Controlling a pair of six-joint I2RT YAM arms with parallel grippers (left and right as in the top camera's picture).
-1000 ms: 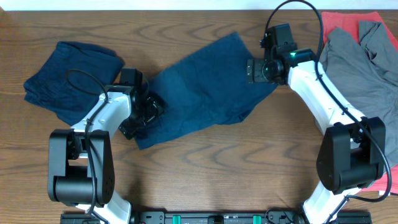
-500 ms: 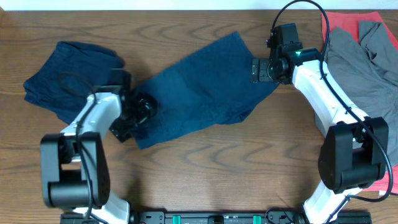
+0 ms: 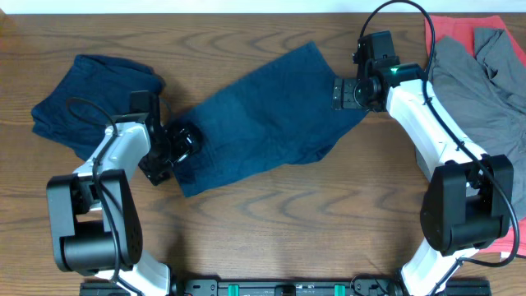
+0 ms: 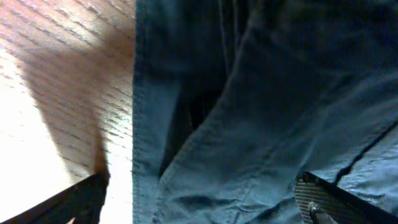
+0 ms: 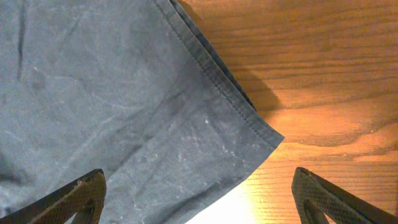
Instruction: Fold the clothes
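Left arm (image 3: 115,154) swung leftward, navy shorts (image 3: 263,115) flat on wood-grain table (image 3: 329,214)

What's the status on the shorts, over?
Left gripper open over left edge of shorts. Right gripper open over right corner. Shorts laid flat, folded in half. Nothing blocking.

The dark navy denim-like shorts (image 3: 263,111) lie flat at the middle of the brown wooden desk (image 3: 312,214), slanting from near left to far right; the navy folded garment (image 3: 78,99) lies at the far left, just beside their left end; the grey cloth T-shirt (image 3: 485,99) lies at the right edge, partly on the red-orange cloth (image 3: 460,25); the left arm's jaws stand over the shorts' near-left end, the right arm's jaws over their far-right corner
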